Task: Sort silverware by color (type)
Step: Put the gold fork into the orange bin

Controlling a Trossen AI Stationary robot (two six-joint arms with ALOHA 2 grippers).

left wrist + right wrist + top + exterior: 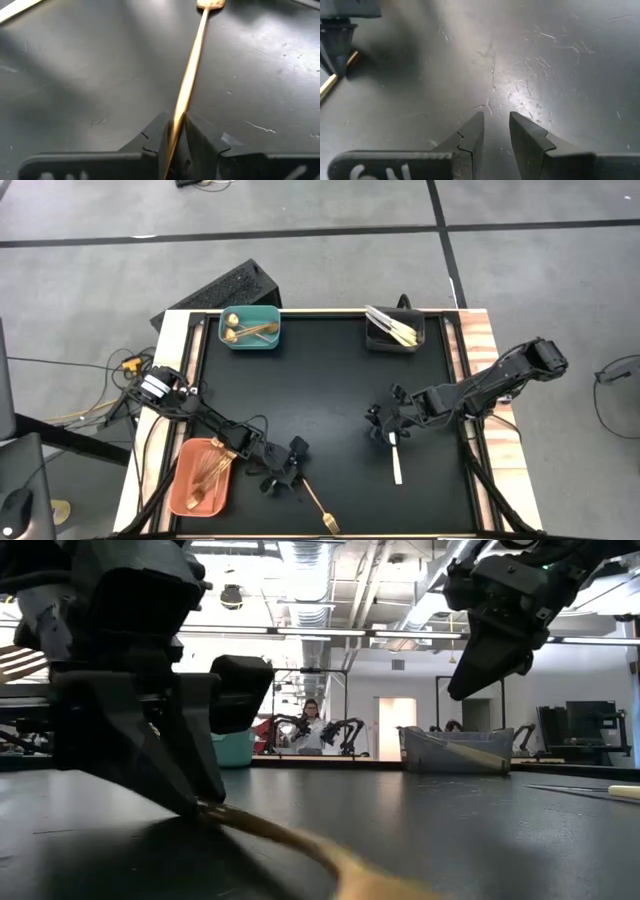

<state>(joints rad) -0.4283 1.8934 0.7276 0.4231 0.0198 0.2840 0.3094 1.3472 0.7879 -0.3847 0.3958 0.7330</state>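
Fork, gold, lying on the mat near the front edge, handle end pinched between the closed fingers of the left gripper, tines away from it. Seen clearly in the left wrist view: both fingers clamped against the thin handle. Likely light and stiff, but smooth and slippery, so apt to swivel or slide when held at one end; better taken nearer the middle, squarely across the flat, if a fresh hold is needed. Probably bound for the salmon bin just beside, already holding gold pieces.

Right gripper poised over the mat right of centre, fingers slightly apart and holding nothing. White knife flat on the mat just in front of it, untouched. Judged thin, light and hard to lift off a flat surface; best pinched across the narrow width. More white knives in the dark bin at the back; gold pieces in the teal bin.
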